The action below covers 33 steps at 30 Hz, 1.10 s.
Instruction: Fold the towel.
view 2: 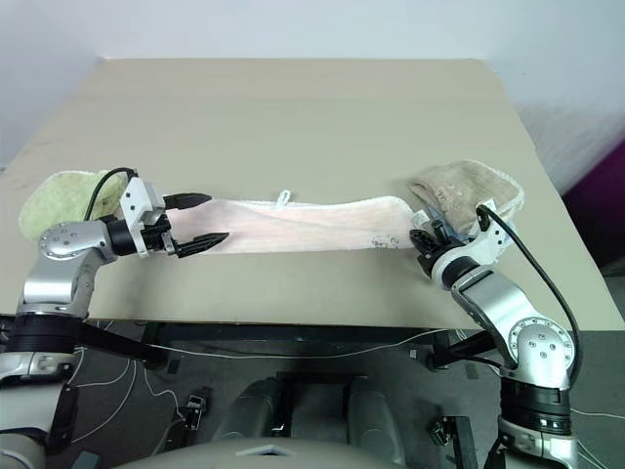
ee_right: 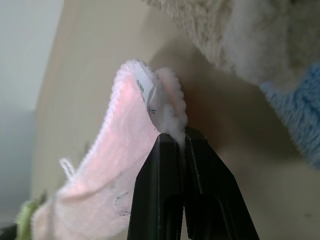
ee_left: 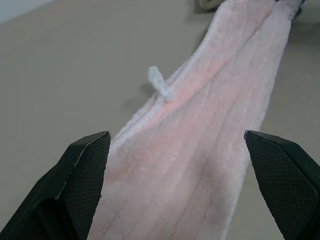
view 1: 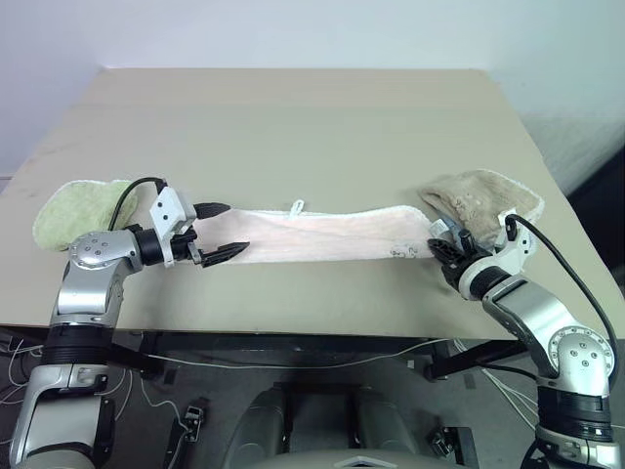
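The towel [view 1: 322, 234] lies as a long pale pink strip across the near part of the table [view 1: 293, 117]. A small white loop tag [view 1: 297, 206] sticks out of its far edge. My left gripper [view 1: 225, 231] is open at the strip's left end, one black finger on each side of the cloth. In the left wrist view the towel [ee_left: 210, 100] runs away between the two spread fingertips [ee_left: 90, 160]. My right gripper [view 1: 442, 249] is shut on the towel's right end. In the right wrist view the shut fingers [ee_right: 170, 165] pinch the white-trimmed corner [ee_right: 170, 120], which carries a label.
A light-green folded towel [view 1: 73, 210] lies behind my left arm at the table's left edge. A beige folded towel [view 1: 483, 200] sits just beyond my right gripper, with a bit of blue cloth [ee_right: 300, 115] beside it. The table's front edge runs close under both arms.
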Each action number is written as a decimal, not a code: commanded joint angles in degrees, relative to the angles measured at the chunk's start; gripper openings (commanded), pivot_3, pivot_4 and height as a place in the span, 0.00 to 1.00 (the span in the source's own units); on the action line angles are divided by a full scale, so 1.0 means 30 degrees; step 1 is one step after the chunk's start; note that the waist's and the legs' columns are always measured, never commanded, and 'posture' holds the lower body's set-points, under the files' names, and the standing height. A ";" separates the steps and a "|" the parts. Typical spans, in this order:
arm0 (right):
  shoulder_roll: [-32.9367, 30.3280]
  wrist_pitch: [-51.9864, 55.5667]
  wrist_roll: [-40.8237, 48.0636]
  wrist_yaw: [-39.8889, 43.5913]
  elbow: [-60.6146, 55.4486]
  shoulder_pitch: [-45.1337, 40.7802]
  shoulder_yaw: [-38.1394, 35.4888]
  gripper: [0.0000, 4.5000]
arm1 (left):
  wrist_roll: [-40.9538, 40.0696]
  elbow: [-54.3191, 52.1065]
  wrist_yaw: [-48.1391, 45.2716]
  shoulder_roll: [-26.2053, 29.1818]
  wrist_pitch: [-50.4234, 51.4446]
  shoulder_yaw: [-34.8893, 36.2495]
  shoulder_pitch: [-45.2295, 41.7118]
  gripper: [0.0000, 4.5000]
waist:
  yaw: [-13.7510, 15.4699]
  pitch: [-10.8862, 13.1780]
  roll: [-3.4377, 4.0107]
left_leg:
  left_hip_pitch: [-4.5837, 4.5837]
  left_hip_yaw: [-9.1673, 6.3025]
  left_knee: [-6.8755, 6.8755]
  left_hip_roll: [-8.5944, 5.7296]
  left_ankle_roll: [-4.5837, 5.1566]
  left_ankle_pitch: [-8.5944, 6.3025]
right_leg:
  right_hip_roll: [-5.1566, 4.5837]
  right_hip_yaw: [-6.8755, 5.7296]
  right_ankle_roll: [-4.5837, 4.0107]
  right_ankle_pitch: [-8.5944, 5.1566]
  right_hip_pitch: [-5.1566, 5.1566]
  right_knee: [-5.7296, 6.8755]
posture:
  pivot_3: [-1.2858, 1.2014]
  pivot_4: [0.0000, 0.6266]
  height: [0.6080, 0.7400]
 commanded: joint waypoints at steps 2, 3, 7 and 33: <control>-0.0276 0.0481 -0.0910 0.0370 -0.0380 -0.0326 0.0165 0.00 | -0.0221 -0.0719 0.0002 0.0068 -0.0055 0.0019 -0.0015 1.00 | -0.0003 0.0000 0.0000 | 0.0000 -0.0001 0.0000 0.0000 0.0000 0.0000 | 0.0000 0.0001 0.0000 0.0000 0.0000 0.0000 | 0.52 0.24 1.00; -0.0146 0.0483 -0.0835 0.0323 -0.0450 -0.0274 0.0165 0.00 | -0.0217 -0.0751 0.0010 0.0078 -0.0053 0.0018 0.0023 1.00 | -0.0004 0.0000 0.0000 | 0.0000 -0.0001 -0.0001 0.0000 0.0000 0.0000 | -0.0001 0.0001 0.0000 0.0000 0.0000 0.0000 | 0.52 0.24 1.00; 0.0137 0.0525 -0.1047 0.0451 -0.0464 -0.0269 0.0160 0.00 | -0.0189 -0.0833 0.0048 0.0058 -0.0052 -0.0020 0.0165 1.00 | -0.0007 0.0000 0.0000 | 0.0000 -0.0001 0.0000 0.0000 0.0000 0.0000 | -0.0004 0.0002 0.0000 0.0000 0.0000 -0.0001 | 0.52 0.24 1.00; -0.6289 0.4532 -0.5802 0.7106 0.0395 -0.3524 -0.0823 0.00 | 0.0027 -0.1866 0.0115 0.0821 0.0071 0.0103 0.3901 1.00 | 0.0049 0.0008 0.0012 | -0.0005 -0.0006 -0.0019 0.0011 0.0006 -0.0004 | -0.0041 -0.0003 -0.0004 -0.0002 0.0012 -0.0045 | 0.52 0.24 1.00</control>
